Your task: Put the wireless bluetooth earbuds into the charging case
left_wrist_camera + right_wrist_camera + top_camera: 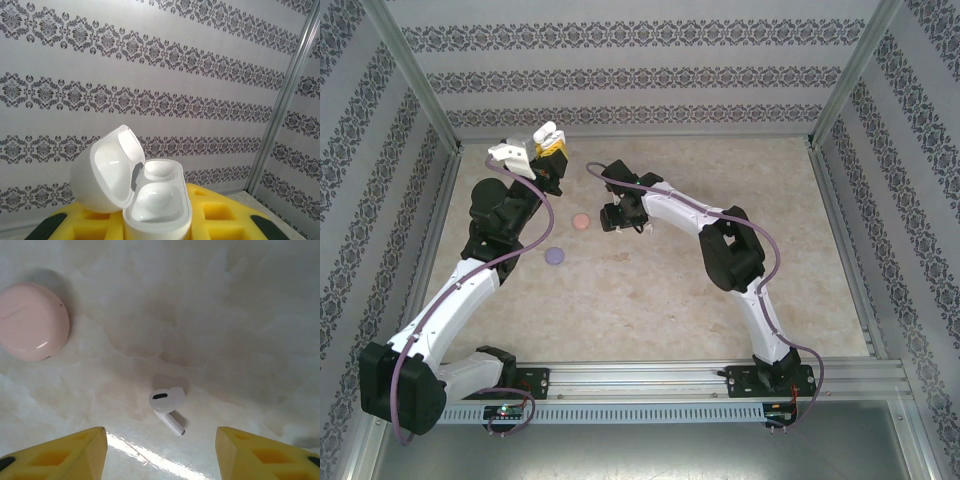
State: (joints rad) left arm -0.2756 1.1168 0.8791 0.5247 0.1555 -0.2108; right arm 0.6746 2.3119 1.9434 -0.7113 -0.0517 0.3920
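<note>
- Table (650,300): pale marbled top, fenced by a metal frame. Walls (640,60) behind and at both sides carry striped, patterned paper.
- Left arm (450,300): reaches to the far left corner, wrist raised above the table.
- Right arm (740,250): bent in toward the middle, wrist pointing down at the table.
- Left gripper (548,148): yellow fingers (220,215) pressed in on the white case (157,205), pinching it by the lower body and holding it up in front of the back wall.
- Right gripper (160,455): fingers (75,452) part open, low over the table, touching nothing.
- White case: lid (107,172) swung open and leaning left in the left wrist view; two smooth hollows show in the body.
- Pink case (31,322): closed, lying on the table just left of the right gripper in the top view.
- Purple case (556,256): closed, on the table nearer the arm bases than the pink one, apart from it.
- White earbud (167,402): lying on the table on its side, stem pointing toward the right gripper, in line with the gap between the fingers and just beyond their tips. Well apart from the pink case.
</note>
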